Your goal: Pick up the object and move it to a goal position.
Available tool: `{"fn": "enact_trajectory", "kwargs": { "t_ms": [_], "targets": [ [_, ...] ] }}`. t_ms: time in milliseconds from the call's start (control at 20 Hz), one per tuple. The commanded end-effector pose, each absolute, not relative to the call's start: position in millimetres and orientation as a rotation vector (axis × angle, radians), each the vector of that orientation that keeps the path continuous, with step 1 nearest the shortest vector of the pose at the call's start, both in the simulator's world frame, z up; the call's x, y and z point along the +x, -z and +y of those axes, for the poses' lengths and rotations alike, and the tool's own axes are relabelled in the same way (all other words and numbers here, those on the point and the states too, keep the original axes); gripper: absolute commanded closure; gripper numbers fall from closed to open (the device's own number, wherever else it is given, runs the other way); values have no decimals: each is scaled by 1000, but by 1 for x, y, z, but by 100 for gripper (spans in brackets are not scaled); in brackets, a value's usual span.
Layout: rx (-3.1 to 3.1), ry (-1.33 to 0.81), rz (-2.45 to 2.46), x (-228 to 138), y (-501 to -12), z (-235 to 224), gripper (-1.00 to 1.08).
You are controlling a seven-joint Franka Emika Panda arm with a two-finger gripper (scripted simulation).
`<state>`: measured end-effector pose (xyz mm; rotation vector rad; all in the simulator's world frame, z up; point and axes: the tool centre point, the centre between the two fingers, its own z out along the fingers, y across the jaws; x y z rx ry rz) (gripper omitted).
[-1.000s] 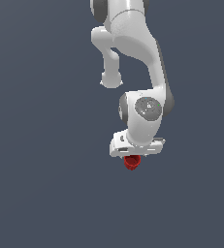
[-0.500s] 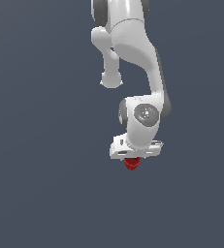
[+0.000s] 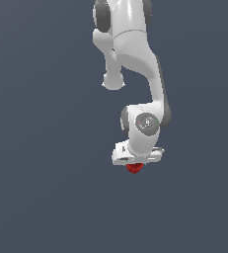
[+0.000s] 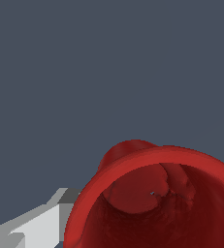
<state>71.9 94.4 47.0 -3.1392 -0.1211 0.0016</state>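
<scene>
Plain dark grey-blue surface fills both views; whether red cup touches it: unclear.

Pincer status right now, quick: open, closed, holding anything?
Pincer: closed on the red cup, which sits just under the white hand in the exterior view.

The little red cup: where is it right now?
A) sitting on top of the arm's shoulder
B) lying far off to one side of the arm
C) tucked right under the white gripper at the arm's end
C: in the exterior view the red cup peeks out directly beneath the white gripper, and the wrist view shows its hollow rim close up beside a gripper finger.
</scene>
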Motion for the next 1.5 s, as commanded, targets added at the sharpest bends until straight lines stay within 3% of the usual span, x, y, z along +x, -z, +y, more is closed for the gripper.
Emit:
{"fn": "enact_trajectory", "kwargs": {
  "t_ms": [0,800,1450],
  "targets": [
    [-3139,0,-121,72,-47,94,108],
    [-3139,-1,-121,67,-55,96,108],
    [-3140,-1,-121,23,-120,112,108]
  ]
}}
